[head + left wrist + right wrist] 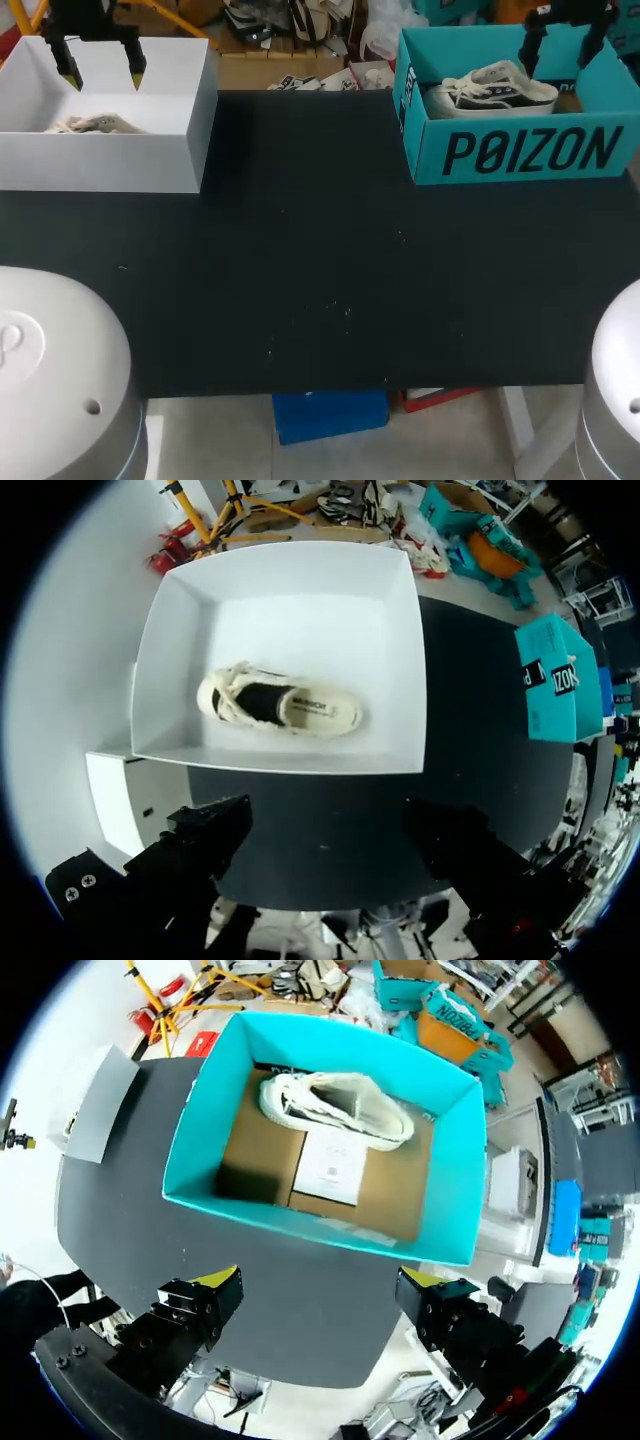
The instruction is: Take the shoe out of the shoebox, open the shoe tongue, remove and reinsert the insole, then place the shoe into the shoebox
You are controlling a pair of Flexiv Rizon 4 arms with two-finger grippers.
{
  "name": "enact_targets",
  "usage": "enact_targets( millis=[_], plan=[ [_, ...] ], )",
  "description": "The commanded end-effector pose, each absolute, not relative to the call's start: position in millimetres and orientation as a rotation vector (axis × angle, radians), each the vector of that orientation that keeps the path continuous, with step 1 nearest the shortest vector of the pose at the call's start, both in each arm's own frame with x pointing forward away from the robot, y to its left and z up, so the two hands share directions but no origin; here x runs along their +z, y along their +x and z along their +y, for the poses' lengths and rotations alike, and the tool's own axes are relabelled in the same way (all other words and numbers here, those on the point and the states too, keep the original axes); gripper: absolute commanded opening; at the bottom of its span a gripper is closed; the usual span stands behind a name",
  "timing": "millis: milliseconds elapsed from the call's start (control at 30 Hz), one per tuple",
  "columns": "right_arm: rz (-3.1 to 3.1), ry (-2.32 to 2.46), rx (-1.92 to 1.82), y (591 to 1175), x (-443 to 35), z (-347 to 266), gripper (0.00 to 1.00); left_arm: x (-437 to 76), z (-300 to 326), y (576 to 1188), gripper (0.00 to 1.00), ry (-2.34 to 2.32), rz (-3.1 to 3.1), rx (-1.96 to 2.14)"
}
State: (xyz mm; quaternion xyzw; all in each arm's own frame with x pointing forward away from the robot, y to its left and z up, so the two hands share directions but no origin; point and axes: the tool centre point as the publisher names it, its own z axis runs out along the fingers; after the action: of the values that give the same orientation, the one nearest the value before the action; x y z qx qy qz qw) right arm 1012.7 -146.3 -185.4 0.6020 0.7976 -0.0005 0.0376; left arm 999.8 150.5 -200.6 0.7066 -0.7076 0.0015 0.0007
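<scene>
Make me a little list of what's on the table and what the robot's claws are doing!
Table: black
White box: left side, open top, cream-and-black shoe inside
Teal box: right side, open top, white-and-dark shoe inside
Left claw: above the white box, open, holding nothing
Right claw: above the teal box, open, holding nothing
Shoes taken out: none yet

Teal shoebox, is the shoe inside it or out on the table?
Inside. The shoe lies on the floor of the teal shoebox, walls all around it; the right gripper hangs open above, touching nothing.
</scene>
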Motion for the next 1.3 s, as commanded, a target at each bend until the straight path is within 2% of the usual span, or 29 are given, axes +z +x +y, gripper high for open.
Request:
enact_targets(
  millis=[33,300,400,467,767,1167,1200,1233,1267,1300],
  plan=[
    [2.764,0.811,0.099,1002,-181,-147,1.0,-200,150,1000,1.0,2.22,-2.222,0.002],
    [2.764,0.811,0.099,1002,-181,-147,1.0,-200,150,1000,1.0,2.22,-2.222,0.002],
    [2.903,0.125,0.087,1017,-179,-147,1.0,-200,150,1000,1.0,2.22,-2.222,0.002],
    [2.923,-0.281,0.205,1017,-168,-149,1.0,-200,150,1000,1.0,2.22,-2.222,0.002],
    [2.923,-0.281,0.205,1017,-168,-149,1.0,-200,150,1000,1.0,2.22,-2.222,0.002],
    [2.974,-0.408,0.08,1070,-205,-132,0.98,-200,150,1000,1.0,2.22,-2.222,0.002],
    [2.974,-0.412,0.077,1075,-208,-131,0.83,-200,150,1000,1.0,2.22,-2.222,0.002],
    [2.972,-0.411,0.079,1080,-211,-130,0.55,-200,150,1000,1.0,2.22,-2.222,0.002],
    [2.975,-0.414,0.077,1084,-215,-128,0.5,-200,150,1000,1.0,2.22,-2.222,0.002],
    [2.983,-0.43,0.067,1088,-218,-127,0.76,-200,150,1000,1.0,2.22,-2.222,0.002]
  ],
)
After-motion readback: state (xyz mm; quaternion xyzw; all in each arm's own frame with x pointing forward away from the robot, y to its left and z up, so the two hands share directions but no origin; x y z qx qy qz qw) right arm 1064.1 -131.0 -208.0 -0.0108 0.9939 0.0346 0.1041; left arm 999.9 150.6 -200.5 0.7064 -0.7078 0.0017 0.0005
